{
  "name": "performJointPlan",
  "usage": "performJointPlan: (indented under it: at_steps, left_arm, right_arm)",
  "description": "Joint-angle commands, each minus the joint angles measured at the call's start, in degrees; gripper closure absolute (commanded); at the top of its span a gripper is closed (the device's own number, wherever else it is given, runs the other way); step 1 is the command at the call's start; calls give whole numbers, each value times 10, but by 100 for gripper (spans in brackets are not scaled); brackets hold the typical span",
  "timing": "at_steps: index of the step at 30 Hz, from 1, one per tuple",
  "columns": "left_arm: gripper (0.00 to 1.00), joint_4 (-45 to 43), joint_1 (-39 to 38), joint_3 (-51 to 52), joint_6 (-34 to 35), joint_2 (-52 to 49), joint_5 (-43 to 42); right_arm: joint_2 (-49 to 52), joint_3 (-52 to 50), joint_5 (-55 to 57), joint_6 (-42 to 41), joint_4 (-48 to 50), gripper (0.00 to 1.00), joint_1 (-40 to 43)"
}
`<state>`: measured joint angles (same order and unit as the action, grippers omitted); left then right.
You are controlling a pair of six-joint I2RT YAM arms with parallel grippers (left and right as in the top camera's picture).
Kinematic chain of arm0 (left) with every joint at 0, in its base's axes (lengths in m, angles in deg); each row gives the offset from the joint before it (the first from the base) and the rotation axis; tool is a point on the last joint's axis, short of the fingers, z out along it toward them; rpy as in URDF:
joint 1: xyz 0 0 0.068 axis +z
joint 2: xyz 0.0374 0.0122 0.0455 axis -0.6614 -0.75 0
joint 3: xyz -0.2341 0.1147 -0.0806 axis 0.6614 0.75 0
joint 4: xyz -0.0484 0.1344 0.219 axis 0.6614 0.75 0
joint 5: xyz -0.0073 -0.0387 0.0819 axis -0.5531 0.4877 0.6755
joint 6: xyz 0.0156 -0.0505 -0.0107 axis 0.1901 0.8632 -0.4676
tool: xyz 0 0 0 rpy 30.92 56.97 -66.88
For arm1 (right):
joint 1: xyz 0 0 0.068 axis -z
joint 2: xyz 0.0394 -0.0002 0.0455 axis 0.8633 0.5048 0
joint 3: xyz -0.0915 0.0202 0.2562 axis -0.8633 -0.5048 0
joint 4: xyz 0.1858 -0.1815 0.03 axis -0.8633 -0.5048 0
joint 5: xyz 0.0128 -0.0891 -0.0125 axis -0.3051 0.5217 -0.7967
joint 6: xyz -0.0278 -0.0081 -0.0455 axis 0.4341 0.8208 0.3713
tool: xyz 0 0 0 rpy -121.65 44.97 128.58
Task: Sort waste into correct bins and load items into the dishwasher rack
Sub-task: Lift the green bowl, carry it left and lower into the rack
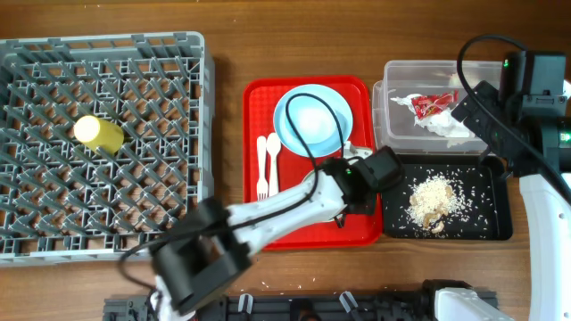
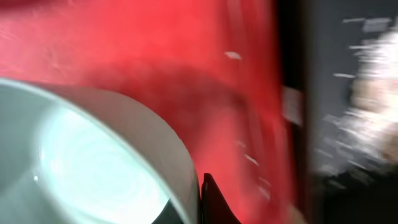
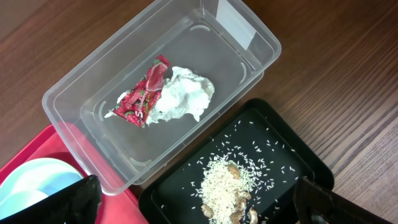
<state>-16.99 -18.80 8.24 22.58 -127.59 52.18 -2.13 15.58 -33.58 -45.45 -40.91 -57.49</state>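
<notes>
The pale green bowl is held in my left gripper above the red tray; the light-blue plate sits on the tray. My left gripper is at the bowl's right edge; in the blurred left wrist view its fingers sit either side of the bowl's rim. My right gripper is open and empty above the clear tub. The napkin and red wrapper lie in the clear tub. Rice crumbs lie in the black tray. The yellow cup lies in the rack.
A white fork and spoon lie on the red tray, left of the plate. The clear tub and black tray stand right of the red tray. The right arm hangs over the tub.
</notes>
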Motion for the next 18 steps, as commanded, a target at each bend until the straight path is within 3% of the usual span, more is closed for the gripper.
performJointPlan:
  at_steps: [1, 6, 11, 18]
  left_arm:
    - [96, -2, 36, 2, 12, 135, -21]
    - [96, 38, 170, 2, 12, 268, -28]
    - [96, 127, 384, 2, 10, 333, -164]
    - [96, 218, 726, 3, -203, 295, -449]
  right_arm:
    - [2, 2, 15, -1, 0, 0, 2]
    - [2, 2, 15, -1, 0, 0, 2]
    - [2, 2, 15, -1, 0, 0, 2]
    - [2, 2, 15, -1, 0, 2, 2]
